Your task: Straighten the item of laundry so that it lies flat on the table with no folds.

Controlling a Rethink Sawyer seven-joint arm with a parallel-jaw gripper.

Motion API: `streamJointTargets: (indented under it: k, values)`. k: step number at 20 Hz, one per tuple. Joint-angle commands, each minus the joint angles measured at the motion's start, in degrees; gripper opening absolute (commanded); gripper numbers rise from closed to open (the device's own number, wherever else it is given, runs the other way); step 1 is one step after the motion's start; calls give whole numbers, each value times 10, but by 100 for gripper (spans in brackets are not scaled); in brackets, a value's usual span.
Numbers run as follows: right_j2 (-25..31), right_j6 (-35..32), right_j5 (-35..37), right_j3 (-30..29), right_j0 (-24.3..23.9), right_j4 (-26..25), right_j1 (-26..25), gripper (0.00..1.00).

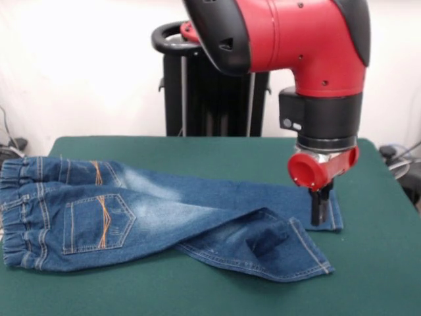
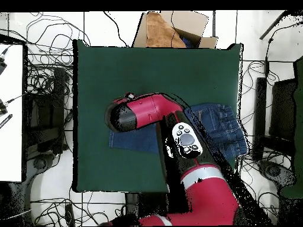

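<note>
The blue denim jeans (image 1: 151,217) lie on the dark green table (image 1: 368,263), back pockets up. The gathered waistband is at the table's left edge and the legs run to the right. The near leg crosses the far leg and has a dark crease near its hem. My gripper (image 1: 320,220) points straight down at the far leg's hem, its fingers close together above the cloth. In the overhead view the jeans (image 2: 216,127) show on both sides of the red arm (image 2: 148,112), which hides the gripper.
The black pedestal (image 1: 197,92) stands behind the table. A cardboard box (image 2: 168,29) sits beyond the table's far edge in the overhead view, with cables on the floor all round. Bare green felt (image 2: 118,65) lies beside the jeans.
</note>
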State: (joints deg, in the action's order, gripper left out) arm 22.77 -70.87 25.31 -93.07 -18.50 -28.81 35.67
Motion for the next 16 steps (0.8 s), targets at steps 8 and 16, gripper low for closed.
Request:
streamJointTargets:
  k: [8, 16]
  values:
    - [-80, -64, 16, 62, 34, -52, -87, 0]
    - [-71, -38, 11, 78, 11, -44, -151, 0]
